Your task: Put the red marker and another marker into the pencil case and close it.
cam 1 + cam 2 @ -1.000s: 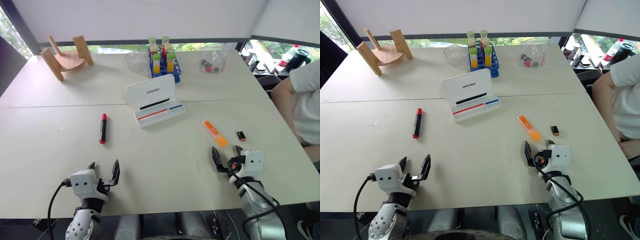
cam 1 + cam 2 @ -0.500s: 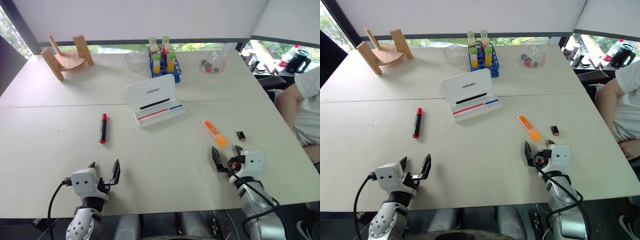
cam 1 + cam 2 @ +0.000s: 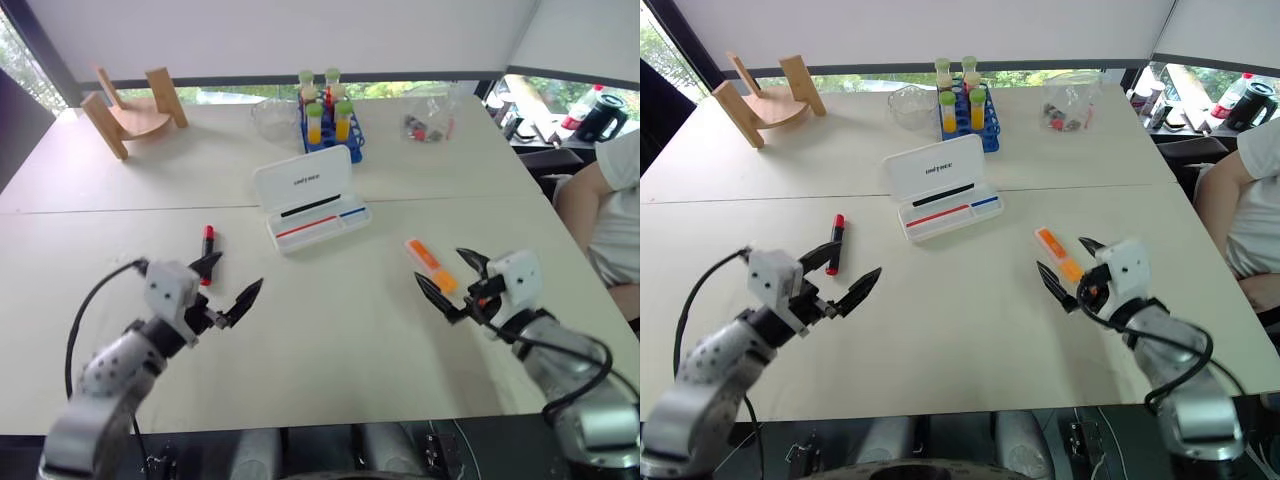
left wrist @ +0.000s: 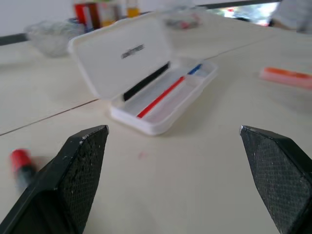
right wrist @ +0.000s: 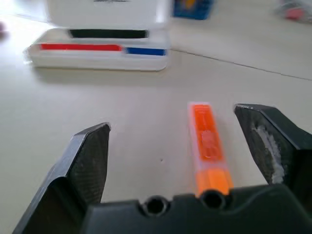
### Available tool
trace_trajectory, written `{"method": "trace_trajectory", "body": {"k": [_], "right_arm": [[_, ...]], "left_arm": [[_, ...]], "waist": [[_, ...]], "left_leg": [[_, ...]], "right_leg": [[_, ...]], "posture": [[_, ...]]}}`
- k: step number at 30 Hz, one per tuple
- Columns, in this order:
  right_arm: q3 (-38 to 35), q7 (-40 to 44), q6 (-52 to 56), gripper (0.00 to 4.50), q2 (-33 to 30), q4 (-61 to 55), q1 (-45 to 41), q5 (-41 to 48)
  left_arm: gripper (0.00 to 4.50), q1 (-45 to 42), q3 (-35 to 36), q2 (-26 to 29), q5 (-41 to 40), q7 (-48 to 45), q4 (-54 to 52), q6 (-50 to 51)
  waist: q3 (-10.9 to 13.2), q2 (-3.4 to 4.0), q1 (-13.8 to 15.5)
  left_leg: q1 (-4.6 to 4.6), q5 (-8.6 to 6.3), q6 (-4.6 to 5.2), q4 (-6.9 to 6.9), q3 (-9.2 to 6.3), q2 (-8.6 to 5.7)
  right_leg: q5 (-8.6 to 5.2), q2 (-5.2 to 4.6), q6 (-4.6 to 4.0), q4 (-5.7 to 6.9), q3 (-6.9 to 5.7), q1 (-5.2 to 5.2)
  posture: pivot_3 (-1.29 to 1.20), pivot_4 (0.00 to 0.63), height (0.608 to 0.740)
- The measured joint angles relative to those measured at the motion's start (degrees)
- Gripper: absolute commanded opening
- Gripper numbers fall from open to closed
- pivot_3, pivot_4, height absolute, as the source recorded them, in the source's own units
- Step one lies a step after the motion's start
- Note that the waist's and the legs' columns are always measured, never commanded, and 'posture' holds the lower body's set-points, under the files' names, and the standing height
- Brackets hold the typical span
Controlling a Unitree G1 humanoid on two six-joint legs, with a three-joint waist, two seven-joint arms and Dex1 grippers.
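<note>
My right gripper [image 3: 1070, 272], fingers spread and empty, hovers just short of the flat orange highlighter [image 3: 1058, 254] on the table, its length running away from me toward the open white plastic pencil case [image 3: 943, 190]

Both arms are showing silver-grey shells with white boxy wrist blocks and black cables looping alongside. The left gripper [image 3: 228, 283] and right gripper [image 3: 450, 279] are wearing black pointed fingers with cross-hatched pads [image 4: 87, 165].
</note>
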Motion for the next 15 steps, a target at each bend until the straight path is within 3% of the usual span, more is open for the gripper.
{"method": "trace_trajectory", "body": {"k": [6,15], "right_arm": [[-1.2,10.2,10.7,4.50,-11.2,0.9,-10.7,10.2],[-1.1,15.2,15.7,4.50,-16.5,2.8,-18.0,15.1]], "left_arm": [[4.45,-19.7,-7.4,4.1,0.7,-16.8,18.9,0.5],[4.45,-42.6,-19.9,-5.9,13.6,-33.1,56.0,-12.4]], "waist": [[0.1,-0.03,0.0],[0.1,-0.10,0.1]], "left_leg": [[-0.06,0.00,0.00,0.00,0.01,-0.05],[-0.32,-0.05,0.09,0.00,-0.01,-0.07]], "right_leg": [[0.02,-0.02,0.05,-0.03,-0.03,-0.01],[0.03,-0.01,0.13,-0.04,-0.09,-0.26]], "posture": [[0.00,0.150,0.740],[0.00,0.150,0.740]]}}
